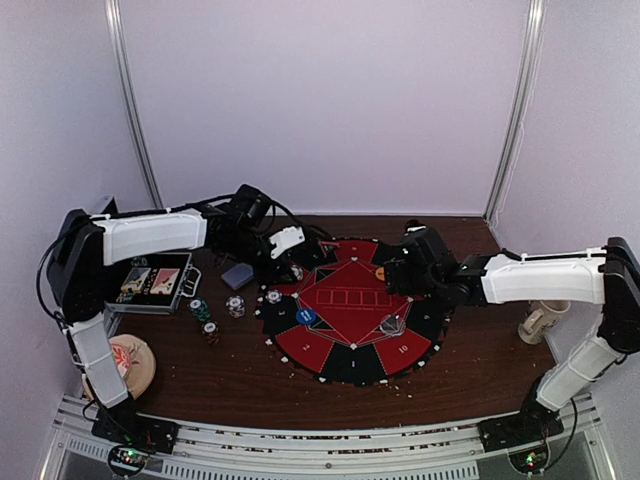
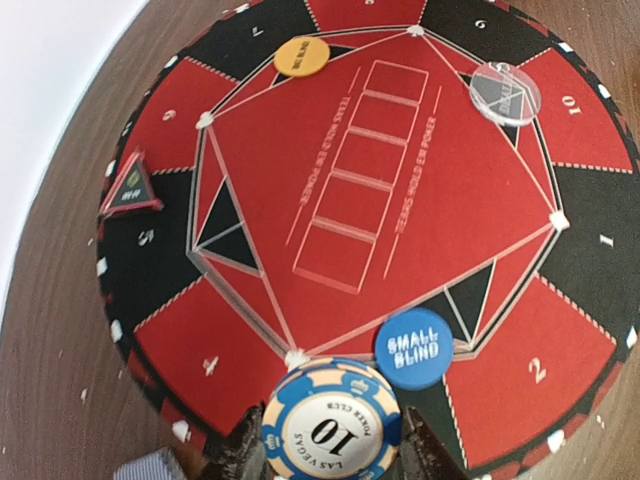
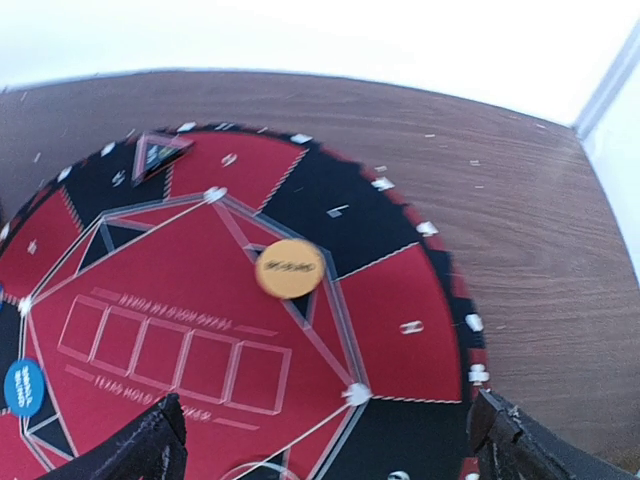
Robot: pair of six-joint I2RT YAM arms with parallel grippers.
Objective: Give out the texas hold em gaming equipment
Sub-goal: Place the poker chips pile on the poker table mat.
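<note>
Left gripper (image 2: 330, 452) pinching blue-white chip (image 2: 331, 420), right gripper (image 3: 330, 445) spread wide above round mat (image 1: 345, 300), brown wooden table (image 1: 230, 375), pale walls (image 1: 320, 100)

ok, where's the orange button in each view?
Top external: orange button just right of centre.
Left wrist: near the top, left of centre.
Right wrist: mid-frame, slightly left.
Shared landmark: blue button, low centre-right in left wrist, at the left edge in right wrist.

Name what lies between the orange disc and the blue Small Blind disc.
In the left wrist view, only the row of boxes printed on the mat lies between the orange disc and blue disc: no chip or card.
</note>
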